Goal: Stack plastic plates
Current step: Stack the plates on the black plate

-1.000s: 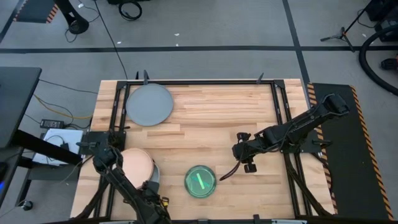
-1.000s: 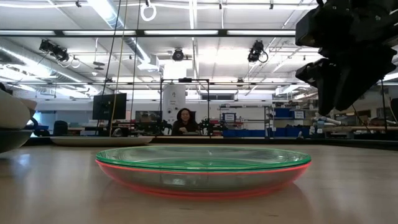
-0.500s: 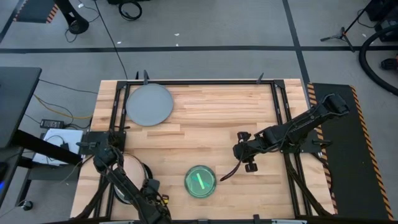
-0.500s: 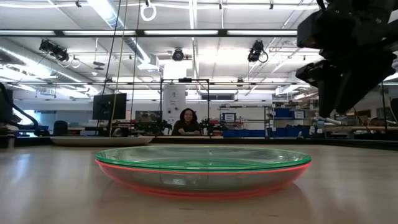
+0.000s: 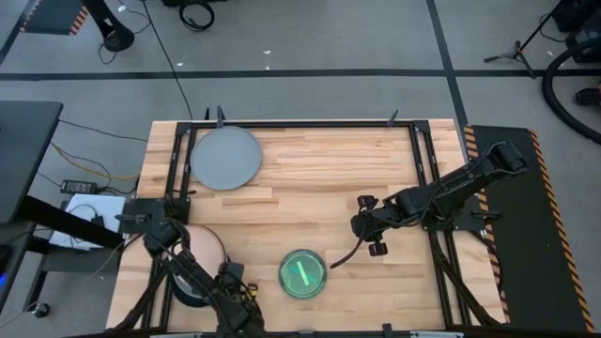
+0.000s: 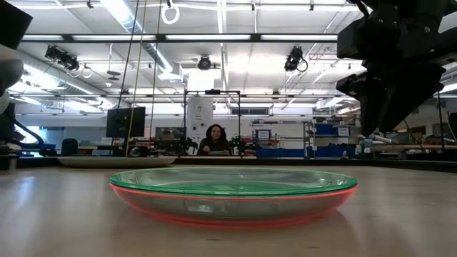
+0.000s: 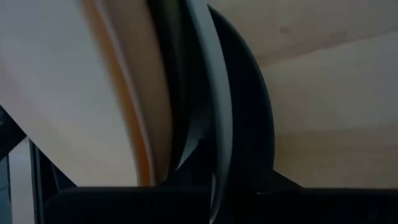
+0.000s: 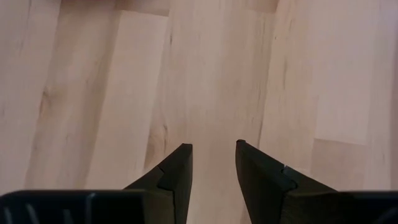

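A stack of plastic plates (image 5: 202,255) with a peach plate on top lies at the table's near left. My left gripper (image 5: 229,279) is shut on its near right rim. In the left wrist view the stack shows edge-on: peach plate (image 7: 74,93), a pale plate, then a black plate (image 7: 249,112). A translucent teal plate sits nested in a red plate (image 5: 302,273) at the near middle, resting on the wood (image 6: 232,187). A large grey plate (image 5: 225,157) lies flat at the far left. My right gripper (image 5: 361,235) hovers open above bare wood, right of the teal plate. My left gripper pinches the stack's rim (image 7: 205,155) between its two fingers, several plates at once. It comes at the rim slanting down from the table's near side. My own gripper body hides the fingertips, so how far in the rim reaches does not show.
A black metal frame (image 5: 427,178) borders the table on the left, far and right sides. Bare wood lies open across the middle and far right (image 5: 329,178). A person (image 6: 213,139) sits far behind the table.
My left gripper has sunk toward the peach-topped stack and shut on its rim. From above the stack shows narrower than before, and its edge has left the left side of the low view. My right gripper has stayed where it was, still open.
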Robot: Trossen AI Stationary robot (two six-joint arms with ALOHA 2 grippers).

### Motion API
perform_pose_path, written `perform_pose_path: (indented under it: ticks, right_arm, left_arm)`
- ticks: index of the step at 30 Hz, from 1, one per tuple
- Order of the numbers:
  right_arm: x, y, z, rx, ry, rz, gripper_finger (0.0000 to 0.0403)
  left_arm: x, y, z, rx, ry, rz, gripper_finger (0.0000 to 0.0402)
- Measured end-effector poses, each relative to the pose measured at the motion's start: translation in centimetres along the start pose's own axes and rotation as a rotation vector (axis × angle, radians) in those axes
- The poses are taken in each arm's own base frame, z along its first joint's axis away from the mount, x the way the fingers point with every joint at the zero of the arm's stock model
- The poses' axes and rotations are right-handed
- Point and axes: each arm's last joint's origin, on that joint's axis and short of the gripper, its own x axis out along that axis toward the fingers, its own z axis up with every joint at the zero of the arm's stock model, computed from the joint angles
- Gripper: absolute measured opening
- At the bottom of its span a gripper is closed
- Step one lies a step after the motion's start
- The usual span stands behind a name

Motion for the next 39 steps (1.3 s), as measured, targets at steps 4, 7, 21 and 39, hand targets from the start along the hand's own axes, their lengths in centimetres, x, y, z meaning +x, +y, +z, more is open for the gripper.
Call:
perform_pose_path:
  ticks: [4,7,21,39]
  right_arm:
    - [0.0,0.0,0.0,0.005,0.003,0.000,0.0129]
    - [0.0,0.0,-0.1,0.006,0.007,0.009,0.0129]
    - [-0.1,0.7,-0.1,-0.001,0.006,0.039,0.0126]
    - [-0.7,4.3,0.1,0.040,-0.136,0.015,0.0111]
  left_arm:
    - [0.1,-0.2,0.4,-0.008,-0.015,0.008,0.0028]
    - [0.1,-0.1,0.3,-0.015,-0.017,0.005,0.0032]
    - [0.1,0.3,-1.3,0.027,0.123,0.043,0.0190]
    - [-5.5,1.8,-2.9,0.029,0.051,-0.219,0.0231]
